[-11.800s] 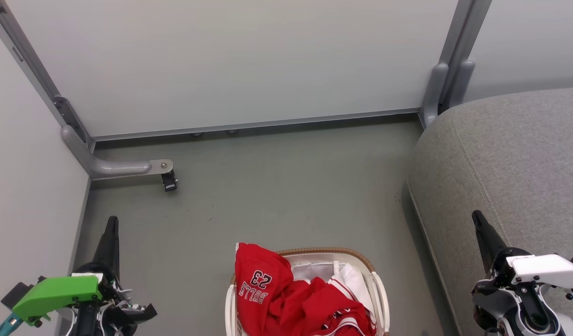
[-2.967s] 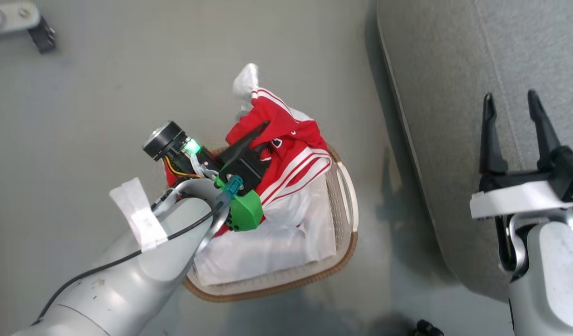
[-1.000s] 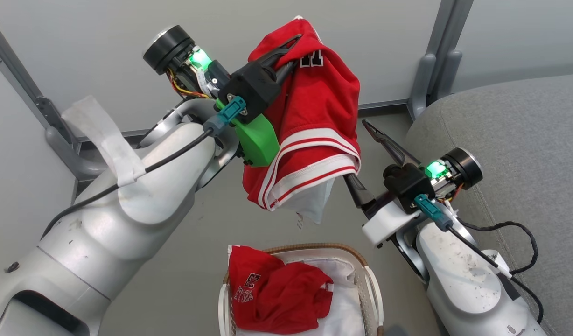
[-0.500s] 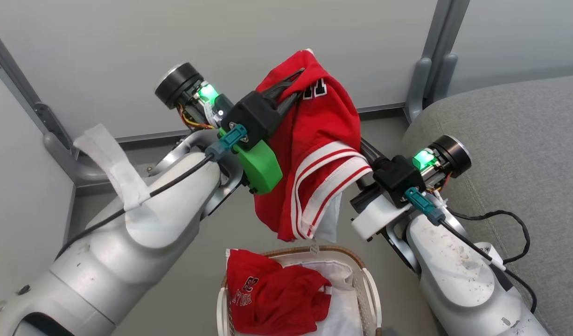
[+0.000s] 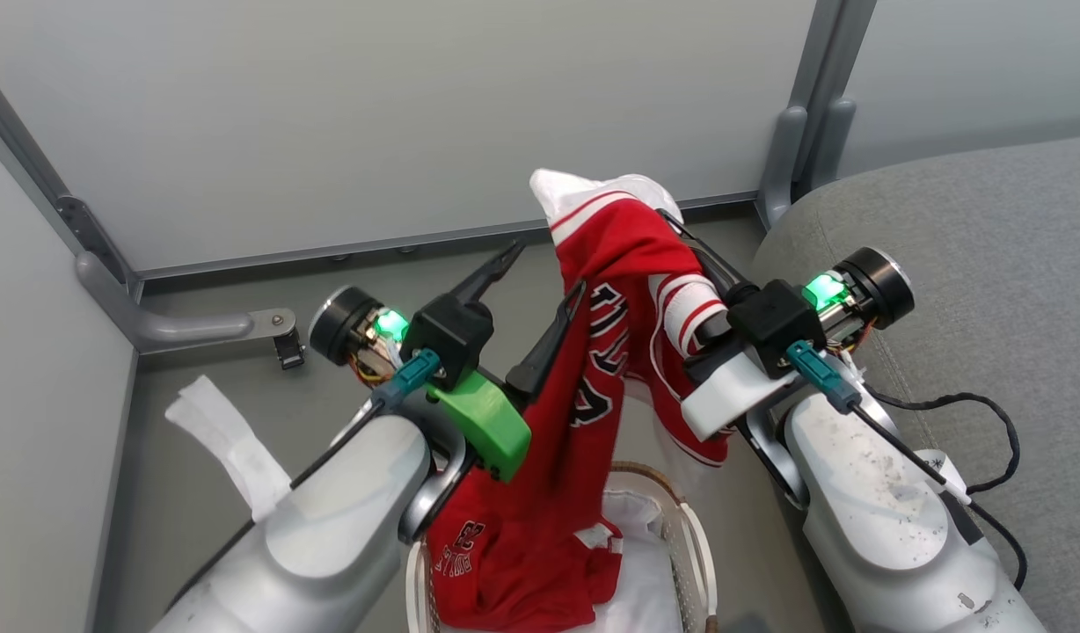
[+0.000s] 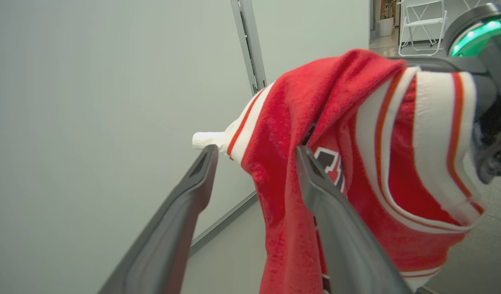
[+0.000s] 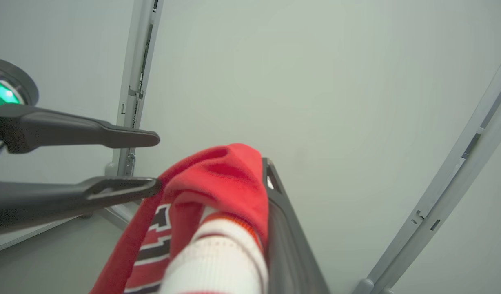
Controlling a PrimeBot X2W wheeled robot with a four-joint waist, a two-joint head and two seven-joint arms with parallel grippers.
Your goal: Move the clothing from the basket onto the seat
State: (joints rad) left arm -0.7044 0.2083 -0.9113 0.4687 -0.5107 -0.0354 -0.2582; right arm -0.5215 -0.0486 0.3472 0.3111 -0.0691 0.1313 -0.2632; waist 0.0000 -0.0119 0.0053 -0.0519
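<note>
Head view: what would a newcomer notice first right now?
The red-and-white garment hangs high at centre from the right gripper, its tail trailing down toward the basket. Beside it the left gripper stands with jaws wide apart and nothing between them. Below, the BULLS 23 jersey lies in the basket, at bottom centre.

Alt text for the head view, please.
The right gripper, jaws shut, holds up the red-and-white garment, which hangs down to the basket where the red jersey lies. The left gripper is beside it, jaws open; the grey seat is at right.
</note>
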